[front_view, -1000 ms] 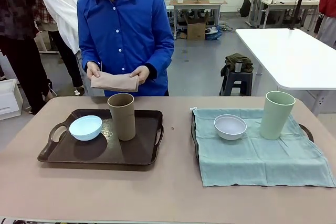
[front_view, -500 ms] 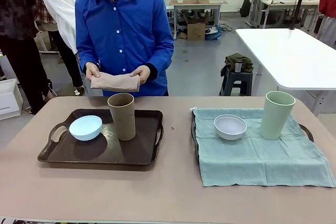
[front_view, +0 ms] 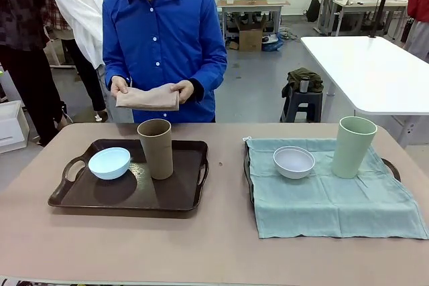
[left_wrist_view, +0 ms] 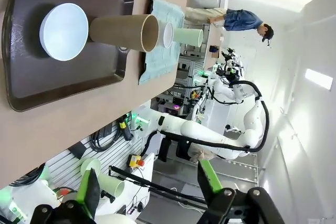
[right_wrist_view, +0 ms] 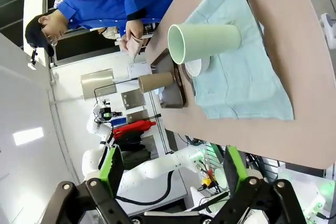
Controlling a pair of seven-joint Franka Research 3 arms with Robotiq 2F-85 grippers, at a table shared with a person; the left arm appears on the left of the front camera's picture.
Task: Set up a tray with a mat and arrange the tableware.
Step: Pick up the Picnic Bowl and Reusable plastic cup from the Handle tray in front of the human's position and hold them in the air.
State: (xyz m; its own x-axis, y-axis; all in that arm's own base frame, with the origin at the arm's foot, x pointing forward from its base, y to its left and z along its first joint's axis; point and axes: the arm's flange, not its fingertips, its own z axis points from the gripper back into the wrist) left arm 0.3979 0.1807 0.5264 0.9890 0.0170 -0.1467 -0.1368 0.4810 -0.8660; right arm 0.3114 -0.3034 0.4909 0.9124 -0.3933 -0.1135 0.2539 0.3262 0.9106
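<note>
Front view: Past the table's (front_view: 214,249) far edge, a person's hands (front_view: 119,87) hold a folded tan cloth (front_view: 147,98). It lies flat, its long side parallel to that edge, above the far rim of the brown tray (front_view: 87,200) on the table's left half. That tray has no mat. It carries a blue bowl (front_view: 109,163) by its left handle and a tan cup (front_view: 155,149) near its far rim. On the right half, a green mat (front_view: 322,205) covers a 2nd tray, with a white bowl (front_view: 293,161) and a green cup (front_view: 354,147) near its far edge.

Left wrist view: The left gripper (left_wrist_view: 148,170) is spread wide and empty, back behind the near edge, with the brown tray ahead. This arm looks nearer the cloth.

Right wrist view: The right gripper (right_wrist_view: 173,153) is also spread wide and empty. The green cup is nearest, and the cloth lies well beyond it.
</note>
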